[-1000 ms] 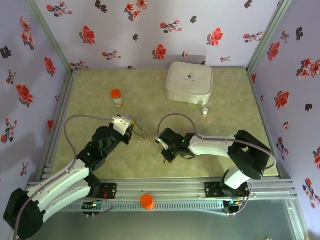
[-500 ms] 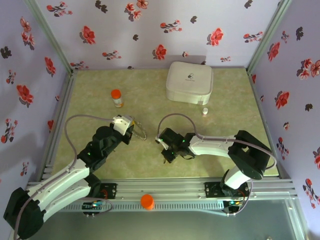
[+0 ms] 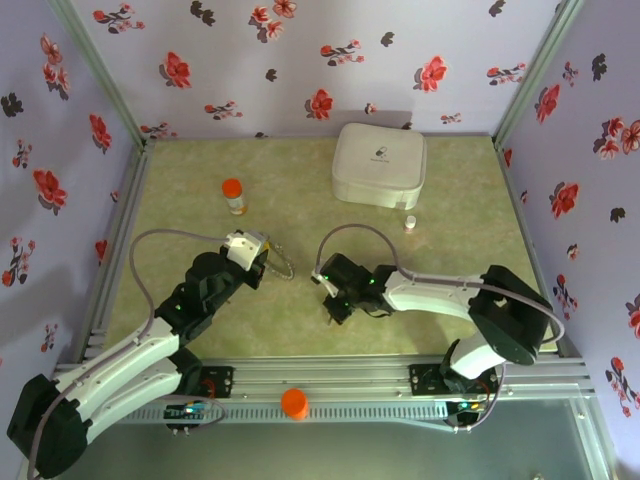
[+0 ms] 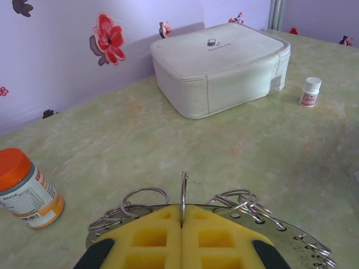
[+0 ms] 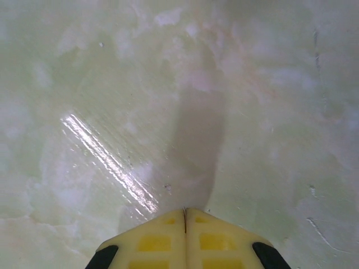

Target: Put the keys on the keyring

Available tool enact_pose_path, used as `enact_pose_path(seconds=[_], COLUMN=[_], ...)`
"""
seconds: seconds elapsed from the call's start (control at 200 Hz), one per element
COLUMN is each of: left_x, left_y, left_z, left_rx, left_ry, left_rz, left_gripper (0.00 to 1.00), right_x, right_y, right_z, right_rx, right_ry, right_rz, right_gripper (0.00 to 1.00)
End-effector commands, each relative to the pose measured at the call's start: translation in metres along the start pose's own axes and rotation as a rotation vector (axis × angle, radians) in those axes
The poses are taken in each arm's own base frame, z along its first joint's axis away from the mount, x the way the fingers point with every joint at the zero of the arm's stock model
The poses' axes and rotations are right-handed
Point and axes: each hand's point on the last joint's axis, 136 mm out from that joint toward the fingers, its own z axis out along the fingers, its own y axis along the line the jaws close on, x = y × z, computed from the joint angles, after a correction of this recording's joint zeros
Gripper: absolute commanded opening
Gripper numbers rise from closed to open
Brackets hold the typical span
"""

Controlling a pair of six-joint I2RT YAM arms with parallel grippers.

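Nothing is reading legibly. The white case [image 4: 219, 67] is showing a small dark logo over a line of print, while the orange-capped bottle [image 4: 25, 188] and the small white bottle [image 4: 309, 92] are carrying labels too fine to read.

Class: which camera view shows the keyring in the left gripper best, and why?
The left wrist view: the keyring sits close up, one ring pinched edge-on between the shut fingers, other rings fanned beside it. The top external view shows it as a thin grey loop by the left gripper.
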Motion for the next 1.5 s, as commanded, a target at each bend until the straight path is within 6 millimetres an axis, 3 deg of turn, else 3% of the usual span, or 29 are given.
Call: enact_pose_path(seconds=[0.0, 0.11, 0.255, 0.445, 0.605, 0.86, 1.255, 1.495], left_x=[-0.031, -0.030, -0.028, -0.026, -0.027, -0.027, -0.021, -0.015], left_y=[0.004, -0.007, -0.035, -0.056, -0.072, -0.089, -0.101, -0.100], left_z=[-0.003, -0.004, -0.009, -0.011, -0.014, -0.018, -0.015, -0.008], left_rx=[-0.006, 0.056, 0.227, 0.346, 0.446, 0.545, 0.554, 0.493], left_ry=[-0.078, -0.066, -0.044, -0.037, -0.006, 0.101, 0.064, 0.037], left_rz=[0.027, 0.068, 0.114, 0.059, 0.011, -0.095, 0.061, 0.241], left_gripper=[0.00, 0.00, 0.00, 0.00, 0.00, 0.00, 0.00, 0.00], right_x=[-0.020, -0.029, -0.044, -0.072, -0.087, -0.092, -0.101, -0.101], right_y=[-0.002, -0.002, -0.002, 0.002, 0.009, 0.034, 0.044, 0.045], right_z=[-0.025, -0.047, -0.083, -0.131, -0.153, -0.150, -0.157, -0.147], right_rx=[0.016, 0.022, 0.044, 0.091, 0.164, 0.220, 0.090, 0.058], right_ry=[-0.078, -0.136, -0.243, -0.423, -0.522, -0.619, -0.704, -0.696], right_rz=[-0.003, -0.052, -0.164, -0.338, -0.535, -0.883, -0.770, -0.723], right_gripper=[0.00, 0.00, 0.00, 0.00, 0.00, 0.00, 0.00, 0.00])
